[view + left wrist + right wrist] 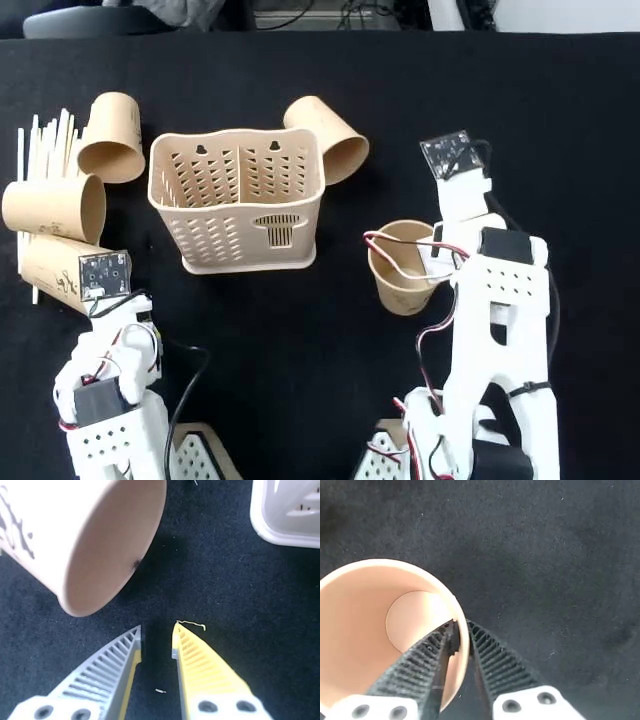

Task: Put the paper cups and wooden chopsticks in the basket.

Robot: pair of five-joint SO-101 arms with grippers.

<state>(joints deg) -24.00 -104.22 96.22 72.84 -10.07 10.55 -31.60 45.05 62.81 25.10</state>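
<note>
Tan paper cup (400, 272), mouth up, right of basket (240, 200), rim pinched by right gripper (461, 625), one finger inside in wrist view, left gripper (157, 627) parted, empty, near toppled cup (95, 545), chopsticks (40, 150) far left.

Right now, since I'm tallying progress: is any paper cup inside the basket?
No, the basket holds nothing; only its slotted walls and floor show.

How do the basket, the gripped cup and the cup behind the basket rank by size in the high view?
1. basket
2. gripped cup and rear cup: alike; the gripped one may be nearer the camera, so unranked.
</note>
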